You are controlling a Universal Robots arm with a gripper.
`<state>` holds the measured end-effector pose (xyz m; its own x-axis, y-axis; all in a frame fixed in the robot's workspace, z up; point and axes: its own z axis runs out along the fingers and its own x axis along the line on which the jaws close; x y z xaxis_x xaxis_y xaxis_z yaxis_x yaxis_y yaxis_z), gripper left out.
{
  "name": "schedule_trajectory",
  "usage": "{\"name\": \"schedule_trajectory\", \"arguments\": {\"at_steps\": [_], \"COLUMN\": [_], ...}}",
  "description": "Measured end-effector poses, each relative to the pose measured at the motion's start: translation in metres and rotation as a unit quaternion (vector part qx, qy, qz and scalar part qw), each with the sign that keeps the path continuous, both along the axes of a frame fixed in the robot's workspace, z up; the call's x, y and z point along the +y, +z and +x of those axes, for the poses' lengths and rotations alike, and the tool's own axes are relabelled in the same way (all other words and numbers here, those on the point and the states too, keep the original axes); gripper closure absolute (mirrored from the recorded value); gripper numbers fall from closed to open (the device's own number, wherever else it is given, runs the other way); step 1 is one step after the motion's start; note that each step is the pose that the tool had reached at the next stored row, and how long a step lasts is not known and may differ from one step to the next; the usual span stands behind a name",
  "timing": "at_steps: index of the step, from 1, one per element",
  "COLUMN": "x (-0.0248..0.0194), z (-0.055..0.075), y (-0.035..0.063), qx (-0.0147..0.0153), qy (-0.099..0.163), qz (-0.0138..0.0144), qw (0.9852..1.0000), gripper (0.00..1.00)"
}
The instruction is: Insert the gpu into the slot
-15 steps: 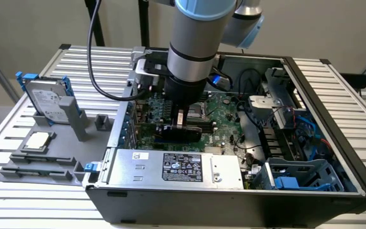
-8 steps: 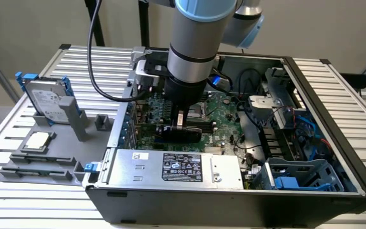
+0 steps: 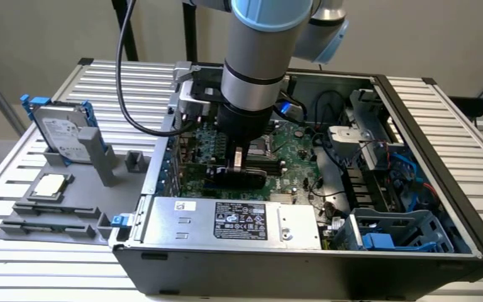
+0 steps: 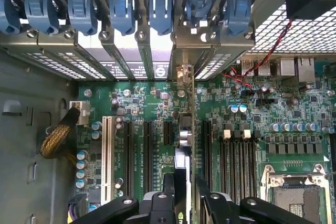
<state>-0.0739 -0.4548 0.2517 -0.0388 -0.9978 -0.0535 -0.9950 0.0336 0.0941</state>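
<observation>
1. The arm reaches straight down into the open computer case [image 3: 309, 274], which lies on its side on the slatted surface [image 3: 23, 264].
2. The hand [image 3: 237, 165] is part open around the graphics card [image 3: 239, 178], a thin black card straddled at its upper edge with one finger on each side.
3. The card stands upright on edge, low over the green board [image 3: 296, 148]. In the exterior view it sits near the board's middle, just behind the silver power box [image 3: 233, 220].
4. From the wrist camera, the hand [image 4: 184, 195] straddles the graphics card [image 4: 184, 127] seen edge-on. The card runs in line with the long black connector strips [image 4: 148, 156] on either side of it. Its metal end plate meets the case's back wall at the row of blue clips [image 4: 123, 11].
5. The slot is covered by the card, so I cannot tell whether the card is seated in it or only poised over it.
6. A white connector strip [image 4: 107, 156], the memory strips [image 4: 233, 161] and the square processor socket [image 4: 294, 195] lie apart from the card on the same board.
7. Outside the case, at the exterior view's left, a hard drive [image 3: 61, 132] with blue rails stands in a grey holder.
</observation>
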Motion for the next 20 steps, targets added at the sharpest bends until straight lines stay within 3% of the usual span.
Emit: {"name": "schedule_trajectory", "arguments": {"at_steps": [10,11,12,20], "x": [0.0,0.0,0.0,0.0002], "z": [0.0,0.0,0.0,-0.001], "y": [0.0019,0.0049,0.0082,0.0316], "qx": [0.0,0.0,0.0,0.0], "qy": [0.0,0.0,0.0,0.001], "qz": [0.0004,0.0001,0.0001,0.0], "qw": [1.0,1.0,1.0,1.0], "gripper": [0.73,0.73,0.67,0.67]}}
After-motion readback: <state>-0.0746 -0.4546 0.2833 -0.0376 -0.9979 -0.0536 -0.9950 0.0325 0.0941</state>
